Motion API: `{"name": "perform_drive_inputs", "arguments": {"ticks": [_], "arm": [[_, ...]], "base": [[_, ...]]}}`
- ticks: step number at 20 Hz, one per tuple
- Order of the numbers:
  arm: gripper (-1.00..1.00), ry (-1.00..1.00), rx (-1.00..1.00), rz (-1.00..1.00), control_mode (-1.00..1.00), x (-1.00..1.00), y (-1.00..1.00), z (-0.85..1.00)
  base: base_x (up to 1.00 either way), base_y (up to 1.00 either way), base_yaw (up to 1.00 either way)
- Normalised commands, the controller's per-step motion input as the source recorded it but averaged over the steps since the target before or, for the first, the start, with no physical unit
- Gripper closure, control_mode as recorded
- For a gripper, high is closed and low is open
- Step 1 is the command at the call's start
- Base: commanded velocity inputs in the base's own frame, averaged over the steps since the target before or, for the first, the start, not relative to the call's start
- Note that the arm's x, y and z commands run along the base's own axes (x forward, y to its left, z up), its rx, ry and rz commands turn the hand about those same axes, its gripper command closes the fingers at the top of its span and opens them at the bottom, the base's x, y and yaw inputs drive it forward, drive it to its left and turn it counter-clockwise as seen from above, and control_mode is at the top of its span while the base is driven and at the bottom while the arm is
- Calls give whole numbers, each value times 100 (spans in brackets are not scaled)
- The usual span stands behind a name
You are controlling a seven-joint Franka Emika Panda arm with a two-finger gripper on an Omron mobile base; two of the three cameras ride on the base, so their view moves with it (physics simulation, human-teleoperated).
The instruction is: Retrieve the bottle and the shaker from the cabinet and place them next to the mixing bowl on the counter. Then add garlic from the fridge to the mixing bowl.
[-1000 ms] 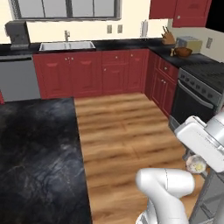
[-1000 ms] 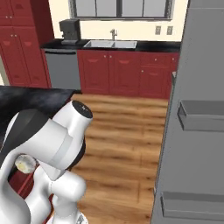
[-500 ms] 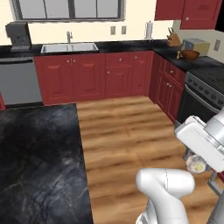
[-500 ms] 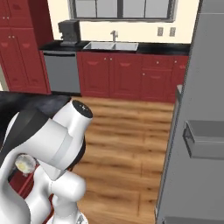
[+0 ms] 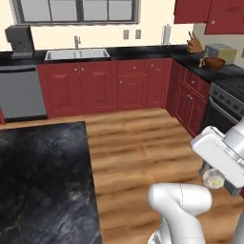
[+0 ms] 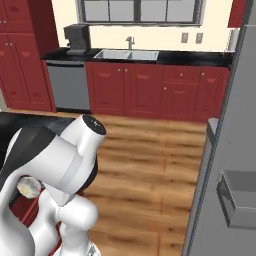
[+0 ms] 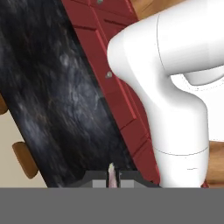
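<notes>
Room: a kitchen with red cabinets, a plank wood floor (image 5: pixel 138 143) and a black marbled island counter (image 5: pixel 43 186) at the lower left of the left base view.
Back wall: one steel double sink (image 5: pixel 77 54) with one tap, one black coffee machine (image 5: pixel 19 41) in the upper left, one grey dishwasher front (image 5: pixel 21 93) below it.
Right side: one wooden knife block (image 5: pixel 194 45), one brown wooden bowl (image 5: pixel 214 62), one black oven (image 5: pixel 221 112).
In the way: a tall grey fridge door (image 6: pixel 225 165) (right of the right base view).
Gripper (image 7: pixel 113 177): fingers pressed together on a small pale garlic bulb (image 5: pixel 213 179), lower right of the left base view.
</notes>
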Motion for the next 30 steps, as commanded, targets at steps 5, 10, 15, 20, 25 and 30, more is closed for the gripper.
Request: {"name": "perform_drive_inputs", "arguments": {"ticks": [5,10,15,20,25,30], "arm": [[100,0,0,0,100,0,0,0],[100,0,0,0,100,0,0,0],[100,0,0,0,100,0,0,0],[100,0,0,0,100,0,0,0],[100,0,0,0,100,0,0,0],[100,0,0,0,100,0,0,0]], "base": [[57,4,0],[61,0,0],[64,1,-3],[63,0,-9],[63,0,-11],[62,0,-12]]}}
